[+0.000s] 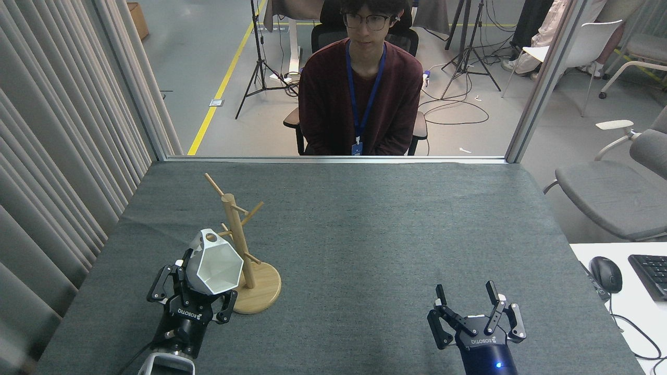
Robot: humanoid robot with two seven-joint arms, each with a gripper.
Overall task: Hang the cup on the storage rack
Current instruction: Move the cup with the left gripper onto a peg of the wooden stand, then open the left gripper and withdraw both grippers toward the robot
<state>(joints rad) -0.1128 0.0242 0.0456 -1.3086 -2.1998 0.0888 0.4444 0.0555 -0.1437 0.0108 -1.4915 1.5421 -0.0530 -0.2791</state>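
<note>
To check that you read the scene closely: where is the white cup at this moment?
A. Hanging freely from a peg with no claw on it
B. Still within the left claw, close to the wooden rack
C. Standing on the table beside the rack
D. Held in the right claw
B: the left claw is opening around the cup right beside the rack, while the right claw is open and empty.

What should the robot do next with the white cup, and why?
Probably finish opening the left claw and back it away, leaving the cup hanging on the peg. The left end effector is opening around the cup, and the tab is on a peg.
</note>
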